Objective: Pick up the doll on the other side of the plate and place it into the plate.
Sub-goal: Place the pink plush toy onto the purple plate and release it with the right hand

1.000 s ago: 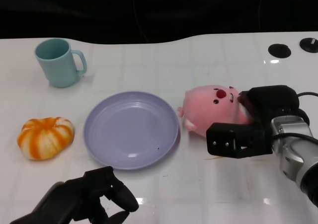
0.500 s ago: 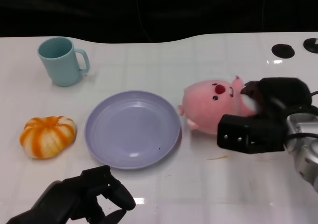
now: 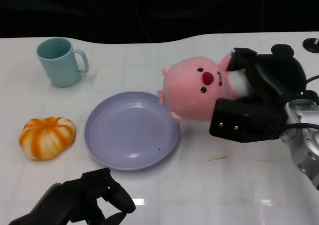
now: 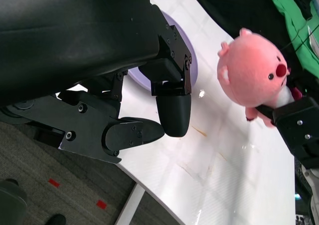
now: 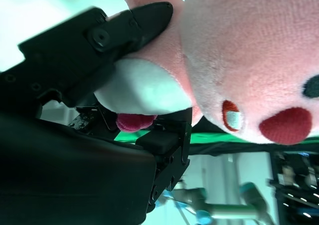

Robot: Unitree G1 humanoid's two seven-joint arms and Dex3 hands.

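Observation:
My right hand grips the pink plush doll by its body and holds it off the table, its head hanging over the right rim of the lavender plate. In the right wrist view the doll fills the picture, with black fingers pressed into its white belly. The left wrist view shows the doll in the air beyond the plate. My left hand rests near the table's front edge, fingers curled in and holding nothing.
A teal mug stands at the back left. An orange and white pumpkin toy lies left of the plate. Two black round holes sit at the table's far right corner.
My right hand has lifted the doll off the table and carried it left toward the plate. The left hand has not moved.

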